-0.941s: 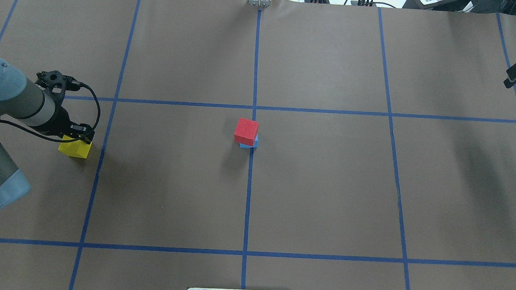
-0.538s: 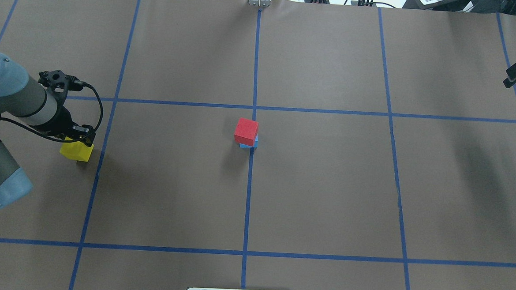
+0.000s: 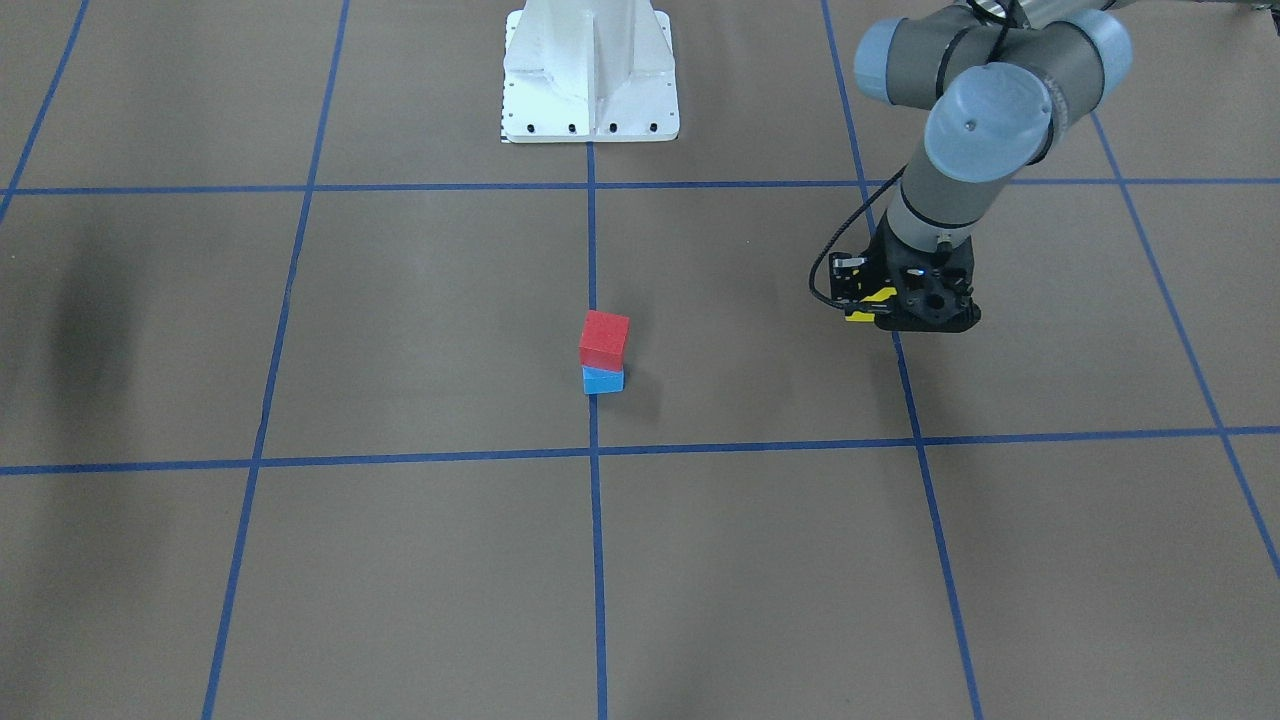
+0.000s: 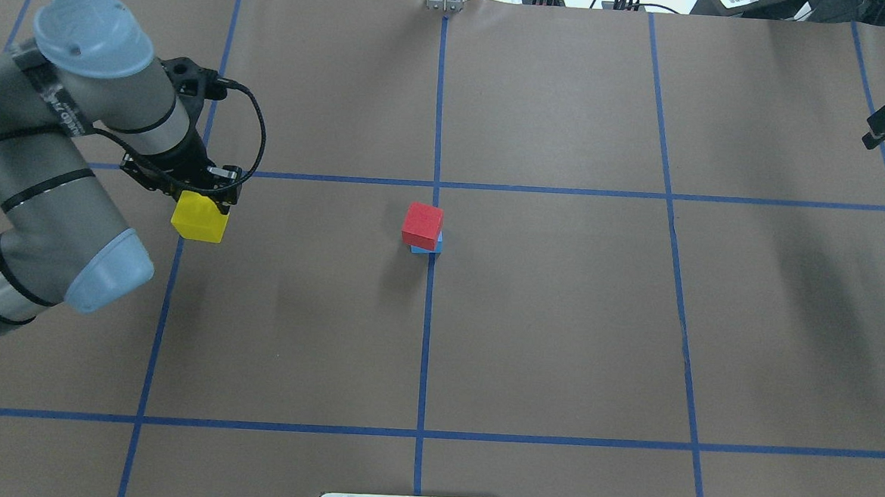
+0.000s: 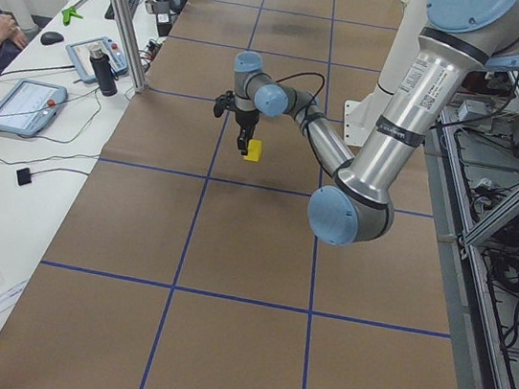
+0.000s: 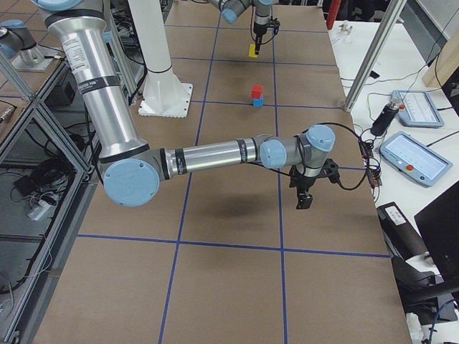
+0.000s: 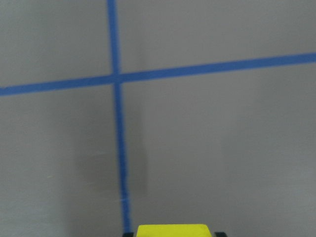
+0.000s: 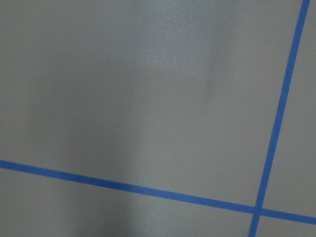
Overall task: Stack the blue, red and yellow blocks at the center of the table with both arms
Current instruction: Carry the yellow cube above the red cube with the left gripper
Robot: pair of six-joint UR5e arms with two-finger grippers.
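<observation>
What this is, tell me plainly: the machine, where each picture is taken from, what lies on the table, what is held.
It is a robot with two jointed arms at a table covered in brown paper with blue tape lines. Two pictures look down from behind and in front of the robot, two from the table's ends, and two from cameras on the wrists. At the centre a red block sits on a blue block. The left tool grips a yellow block lifted off the table, well away from the stack. The right tool holds nothing and hangs over the paper.
</observation>
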